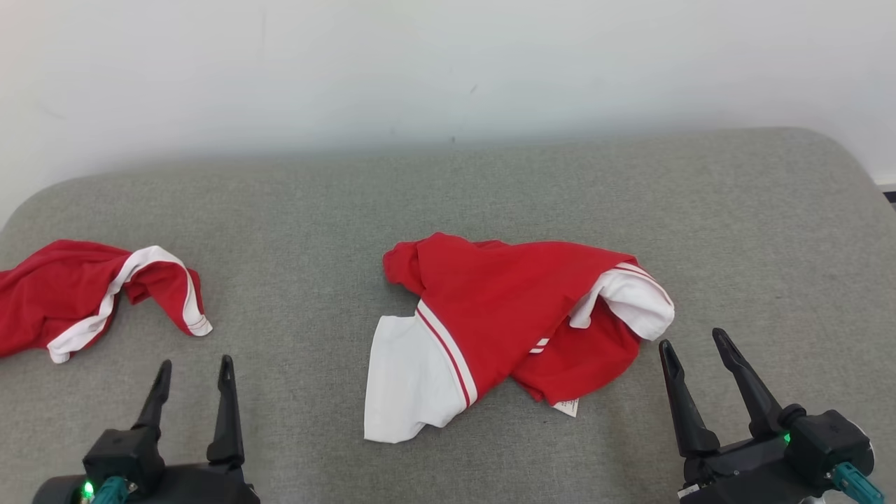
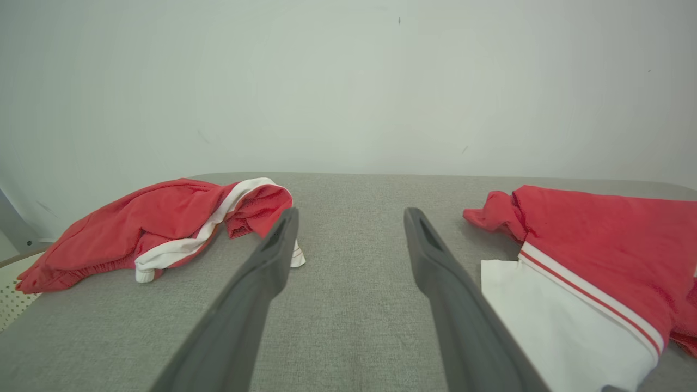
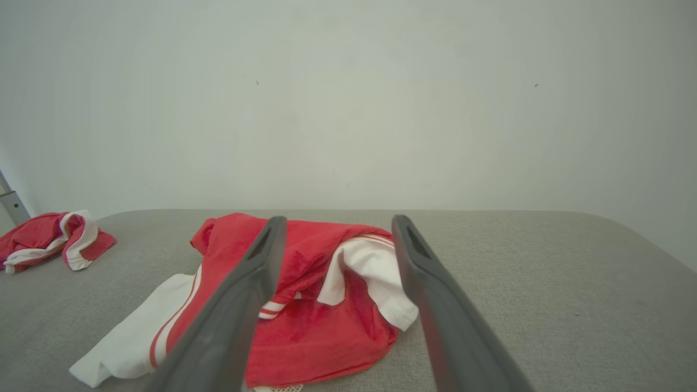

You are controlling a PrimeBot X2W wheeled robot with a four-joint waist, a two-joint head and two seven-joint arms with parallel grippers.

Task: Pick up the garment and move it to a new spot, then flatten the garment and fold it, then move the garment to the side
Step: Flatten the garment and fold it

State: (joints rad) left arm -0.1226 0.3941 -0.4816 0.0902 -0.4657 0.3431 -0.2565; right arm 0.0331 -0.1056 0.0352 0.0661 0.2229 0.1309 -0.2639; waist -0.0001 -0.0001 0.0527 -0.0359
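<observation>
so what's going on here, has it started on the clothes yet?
Nothing is being handled yet. The left gripper and right gripper both stand open and empty over the near side of the grey surface. A crumpled red and white garment lies in the middle, close to the right gripper and untouched. A second red garment sits bunched at the far left. Nothing is flattened or folded.

Garment matt cloth, prob. knit

The left gripper at seven o'clock and the right gripper at five o'clock each have two tapering matte-black fingers on a black housing with a green light and a teal plug.
</observation>
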